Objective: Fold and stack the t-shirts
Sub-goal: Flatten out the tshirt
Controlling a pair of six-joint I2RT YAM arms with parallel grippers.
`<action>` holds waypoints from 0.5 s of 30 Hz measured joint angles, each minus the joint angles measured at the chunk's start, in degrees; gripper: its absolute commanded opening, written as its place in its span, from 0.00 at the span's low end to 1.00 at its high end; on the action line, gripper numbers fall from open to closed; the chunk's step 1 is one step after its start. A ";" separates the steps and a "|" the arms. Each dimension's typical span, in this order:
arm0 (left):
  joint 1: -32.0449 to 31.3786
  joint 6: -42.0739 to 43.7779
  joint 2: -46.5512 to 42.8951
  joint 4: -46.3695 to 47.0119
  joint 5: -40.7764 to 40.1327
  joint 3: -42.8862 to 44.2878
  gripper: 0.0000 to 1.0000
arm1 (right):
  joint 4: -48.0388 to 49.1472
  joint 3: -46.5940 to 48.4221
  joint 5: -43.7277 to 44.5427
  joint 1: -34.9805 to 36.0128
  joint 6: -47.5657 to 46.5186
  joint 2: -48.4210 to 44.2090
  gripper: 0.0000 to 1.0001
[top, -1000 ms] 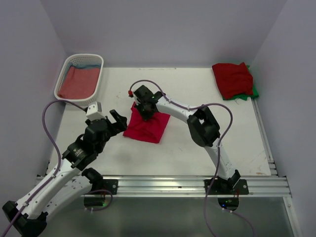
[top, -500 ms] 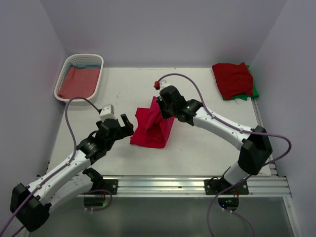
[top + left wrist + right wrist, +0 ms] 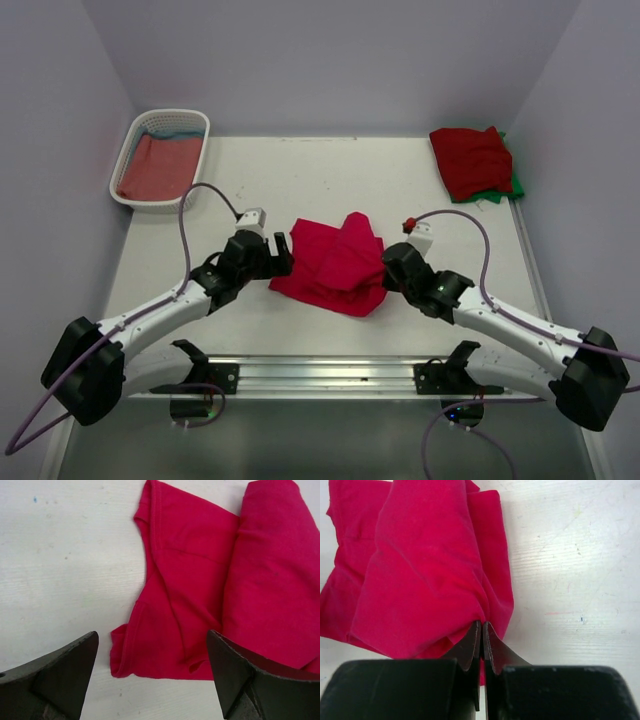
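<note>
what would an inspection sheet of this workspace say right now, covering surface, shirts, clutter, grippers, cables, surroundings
surface: white table, faint scuffs
job's things: crimson t-shirt rumpled mid-table; dark red t-shirt on green t-shirt, far right corner; dusty-red t-shirt and blue t-shirt in white basket
clutter: nothing seen
grippers: left gripper open at the crimson t-shirt's left edge; right gripper shut on a fold of it
cables: purple cables looping off both arms
surroundings: plain walls; metal rail at near edge
</note>
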 measured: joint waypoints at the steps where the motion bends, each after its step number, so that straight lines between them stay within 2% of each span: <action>1: 0.00 0.50 0.76 0.96 0.94 0.31 0.91 | 0.28 -0.92 0.42 0.00 1.33 -0.94 0.25; 2: 0.00 0.98 1.55 1.95 1.99 0.74 0.90 | 0.68 -1.62 0.50 0.00 2.67 -1.38 0.47; 4: 0.00 1.75 3.15 3.41 3.89 1.90 0.89 | 0.96 -2.45 0.52 0.02 4.07 -1.14 0.69; 5: 0.00 2.19 4.20 4.22 4.98 2.78 0.87 | 1.20 -2.45 0.42 0.02 4.50 -0.42 0.72; 10: -0.04 4.17 10.88 7.10 10.56 8.33 0.82 | 0.98 -2.29 0.79 1.25 4.76 2.91 0.71; 12: -0.28 4.44 14.19 7.02 11.19 11.19 0.78 | 0.83 -2.03 1.77 2.60 4.59 2.29 0.65; 14: -0.28 4.46 18.08 7.15 11.61 14.03 0.69 | 0.57 -1.38 2.34 3.39 4.28 0.85 0.60; 15: -0.28 4.50 19.91 7.13 11.67 15.13 0.65 | 0.31 -0.90 2.71 3.52 4.00 -0.15 0.54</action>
